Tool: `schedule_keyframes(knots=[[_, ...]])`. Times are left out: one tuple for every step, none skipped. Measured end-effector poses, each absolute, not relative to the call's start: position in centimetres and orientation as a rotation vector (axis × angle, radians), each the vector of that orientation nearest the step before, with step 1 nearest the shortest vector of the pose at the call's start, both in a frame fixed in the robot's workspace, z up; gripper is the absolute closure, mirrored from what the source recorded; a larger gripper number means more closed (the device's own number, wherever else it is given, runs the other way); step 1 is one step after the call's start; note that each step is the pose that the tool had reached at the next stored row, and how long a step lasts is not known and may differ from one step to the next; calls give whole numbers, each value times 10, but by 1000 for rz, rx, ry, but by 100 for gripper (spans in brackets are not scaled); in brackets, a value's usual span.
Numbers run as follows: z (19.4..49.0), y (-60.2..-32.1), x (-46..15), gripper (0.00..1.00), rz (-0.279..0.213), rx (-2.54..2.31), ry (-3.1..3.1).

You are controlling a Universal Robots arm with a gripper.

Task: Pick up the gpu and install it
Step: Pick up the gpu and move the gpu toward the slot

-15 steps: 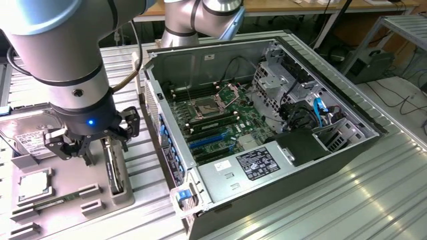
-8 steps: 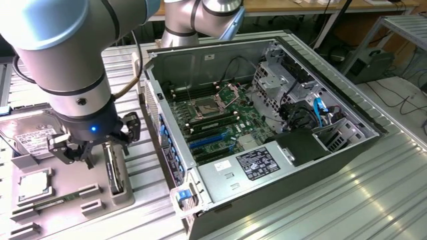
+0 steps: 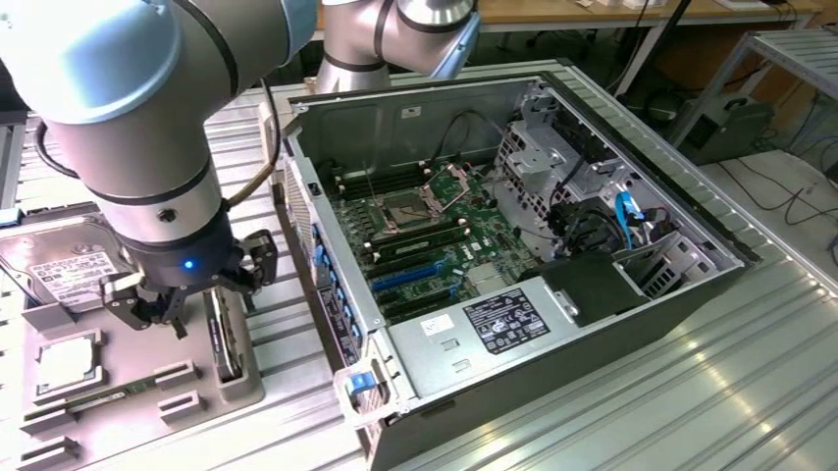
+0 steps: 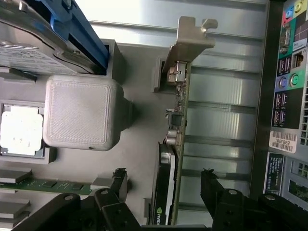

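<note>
Gpu point(image 4: 178, 125) stands on edge in the grey holder point(image 4: 139, 149), beside the open computer case point(image 3: 615, 348). Pick-up is in hand: the end effector point(image 4: 163, 177) hangs over it, fingers point(image 4: 120, 180) wide apart, astride the card, nothing gripped yet. I judge that closing needs square alignment.

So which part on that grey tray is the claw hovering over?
The gpu: the thin card standing on edge, unlike the face-up hard drive and CPU chip.

gpu point(image 4: 179, 115): edge-on in grey tray point(image 4: 139, 159) | fingers point(image 4: 211, 187): spread either side, not touching
</note>
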State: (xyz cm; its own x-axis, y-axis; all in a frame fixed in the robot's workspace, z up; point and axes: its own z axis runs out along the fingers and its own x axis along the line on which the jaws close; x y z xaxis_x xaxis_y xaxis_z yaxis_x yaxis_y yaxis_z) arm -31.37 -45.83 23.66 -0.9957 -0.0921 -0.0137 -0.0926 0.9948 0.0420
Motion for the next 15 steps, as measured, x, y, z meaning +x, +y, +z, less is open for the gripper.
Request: schedule_keyframes(knots=[[234,-458,-314,28,67,-145,3126],[232,-458,-314,28,67,-145,3126],[230,-458,-314,28,67,-145,3126],[228,-458,-314,28,67,-144,3126],[227,-456,-314,28,66,-144,3126],[226,-455,-314,28,66,-145,3126],[224,-454,-314,28,67,-145,3126],[223,-453,-314,28,67,-145,3126],[222,-453,-314,28,67,-145,3126],[222,-453,-314,28,66,-145,3126],[222,-453,-314,28,65,-145,3126],[222,-453,-314,28,66,-145,3126],[222,-453,-314,28,66,-145,3126],[222,-453,-314,28,66,-145,3126],[222,-453,-314,28,66,-145,3126]])
